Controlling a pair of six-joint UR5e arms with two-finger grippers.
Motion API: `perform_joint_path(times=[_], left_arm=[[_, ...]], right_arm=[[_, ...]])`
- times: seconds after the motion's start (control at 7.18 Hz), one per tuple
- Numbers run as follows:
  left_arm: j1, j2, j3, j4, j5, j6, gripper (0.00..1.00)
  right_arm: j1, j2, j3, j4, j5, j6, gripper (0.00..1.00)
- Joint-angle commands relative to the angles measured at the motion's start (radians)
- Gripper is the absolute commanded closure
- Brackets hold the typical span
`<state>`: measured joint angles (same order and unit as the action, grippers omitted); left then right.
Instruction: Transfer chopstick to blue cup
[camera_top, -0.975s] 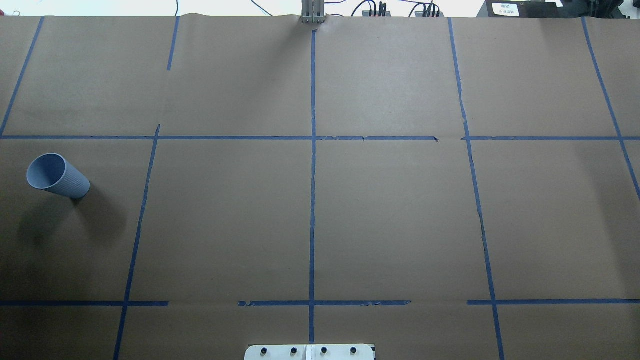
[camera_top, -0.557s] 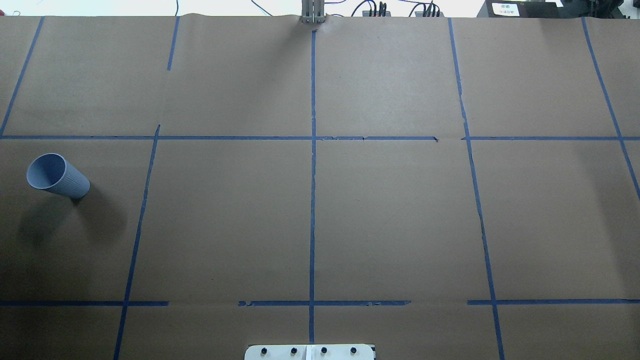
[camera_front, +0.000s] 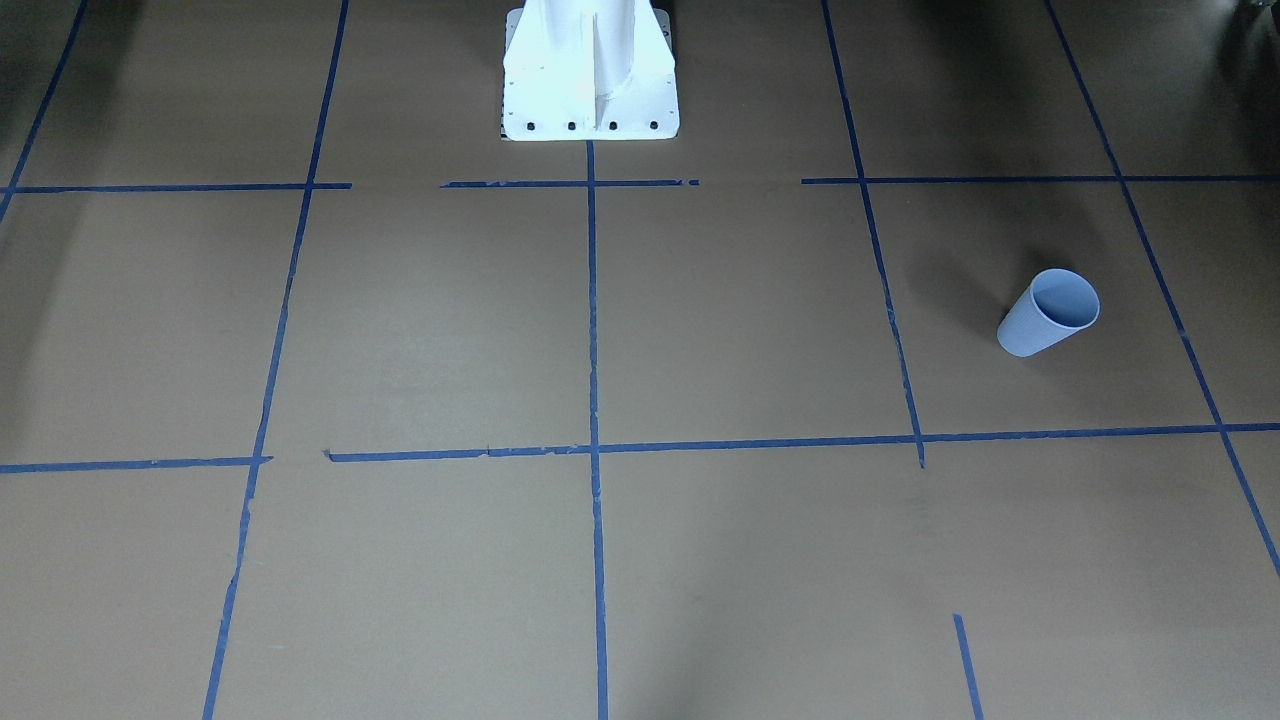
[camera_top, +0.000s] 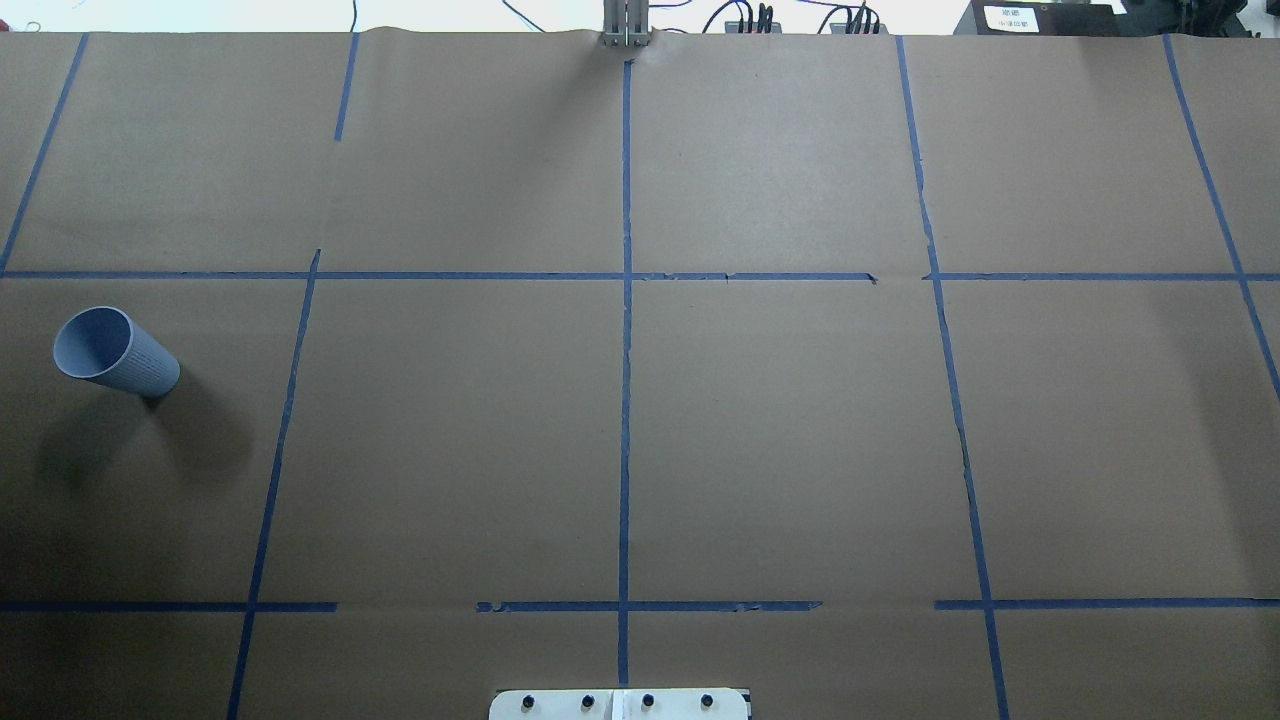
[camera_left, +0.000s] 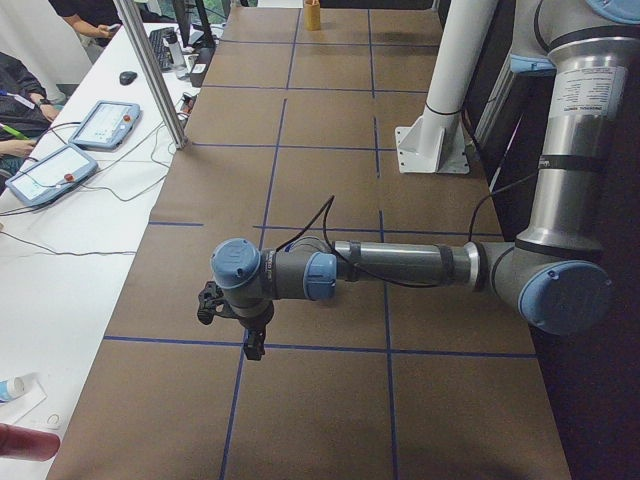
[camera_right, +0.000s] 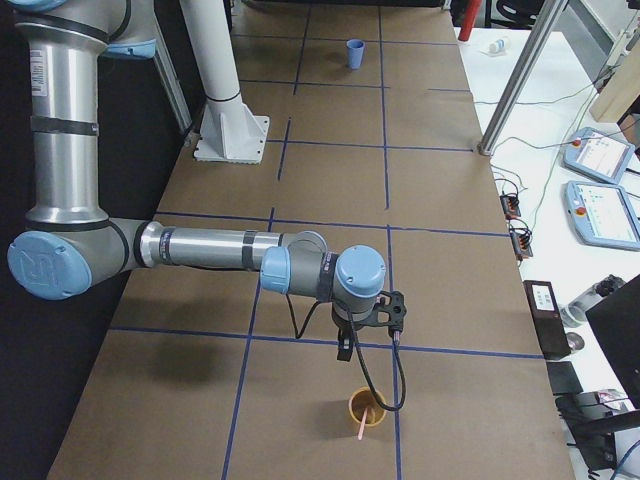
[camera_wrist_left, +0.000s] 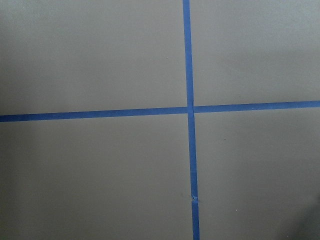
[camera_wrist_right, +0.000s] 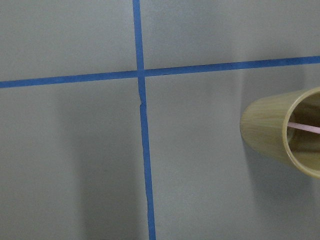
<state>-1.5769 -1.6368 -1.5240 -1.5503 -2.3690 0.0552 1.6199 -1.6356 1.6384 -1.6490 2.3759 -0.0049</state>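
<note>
The right pincer (camera_right: 343, 350) hangs fingers-down over the brown paper-covered table (camera_top: 800, 450). It shows only in the side view from the robot's right, and I cannot tell whether its fingers are apart or together. Near it, toward that camera, stands a tan cylindrical cup (camera_right: 366, 408) with the thin pink chopstick (camera_right: 362, 428) leaning inside, one end poking over the rim. In the right wrist view this cup is cut off by the frame's edge, and only a short pink sliver of the chopstick crosses its mouth.

The left pincer (camera_left: 252, 348) likewise points down above the table. It is seen only in the side view from the robot's left, too small and dark to tell whether it is apart or together. Its wrist view holds only crossing blue tape lines (camera_wrist_left: 190, 110) on the paper.

The light blue ribbed plastic cup (camera_top: 115, 352) stands upright on the robot's left part of the table, well apart from the tan cup and chopstick
</note>
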Motion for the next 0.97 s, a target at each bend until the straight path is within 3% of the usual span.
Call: perform_joint_path(times=[0.0,0.28,0.7,0.84], left_arm=[[0.0,0.0,-0.019,-0.001,-0.001,-0.002,0.0],[0.07,0.014,-0.146,0.002,-0.001,-0.07,0.0],[0.277,0.084,-0.384,-0.002,-0.003,-0.437,0.0],[0.335,0.086,-0.378,-0.032,0.005,-0.472,0.0]], right_arm=[[0.0,-0.001,0.001,0.0,0.002,-0.001,0.0],[0.0,-0.001,0.006,0.0,0.002,-0.001,0.0],[0.0,-0.001,0.014,0.0,0.002,-0.001,0.0],[0.0,-0.001,0.017,0.0,0.002,-0.001,0.0]])
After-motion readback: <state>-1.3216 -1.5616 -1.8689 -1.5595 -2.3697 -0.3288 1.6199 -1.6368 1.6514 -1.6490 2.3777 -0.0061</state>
